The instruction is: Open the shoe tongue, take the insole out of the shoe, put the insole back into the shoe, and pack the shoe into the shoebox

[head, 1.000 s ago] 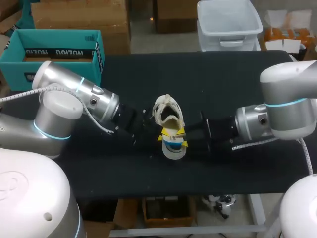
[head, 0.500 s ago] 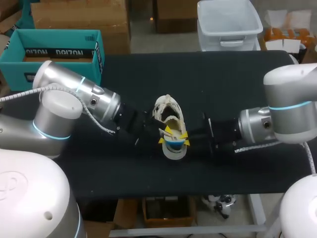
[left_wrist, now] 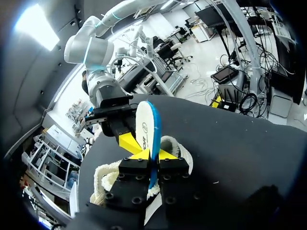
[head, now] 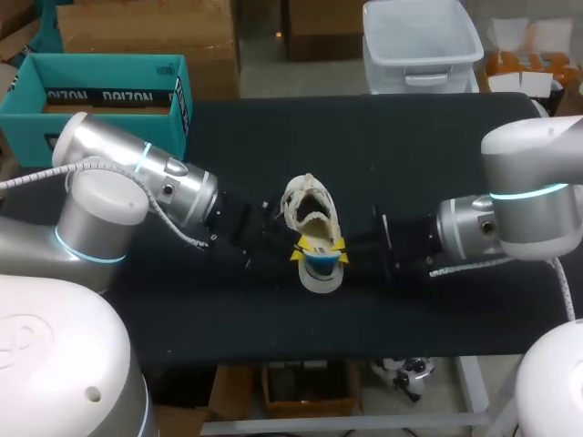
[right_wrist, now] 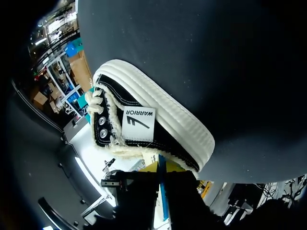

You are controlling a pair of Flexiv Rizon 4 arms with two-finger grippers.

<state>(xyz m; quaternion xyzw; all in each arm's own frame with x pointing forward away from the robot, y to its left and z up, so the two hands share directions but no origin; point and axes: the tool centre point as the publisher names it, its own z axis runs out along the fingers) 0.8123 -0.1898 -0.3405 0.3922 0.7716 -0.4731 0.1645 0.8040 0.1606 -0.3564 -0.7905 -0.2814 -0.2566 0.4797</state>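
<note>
My left claw point(head: 301, 248) and right claw point(head: 337, 251) meet nose to nose over the middle of the black desk point(head: 410, 164), with the insole point(head: 320, 266) between them. In the left wrist view the left claw's yellow tips are pressed onto the insole point(left_wrist: 144, 122) from both sides, pinching its blue-rimmed edge. Just ahead of them, a yellow tip of the right claw point(left_wrist: 128, 143) lies against the insole's white face. In the right wrist view the blue edge runs between the right claw's own dark fingers, so that claw pinches the insole too. The shoe point(head: 308, 208) lies on the desk just beyond both claws and partly under the insole, its mouth gaping and its pale fleecy lining showing. Seen from the right claw, the shoe point(right_wrist: 158, 120) is black with a white sole and lies directly ahead. The teal shoebox point(head: 109, 123) stands open well beyond the left claw, off the desk's far corner on that arm's side.
</note>
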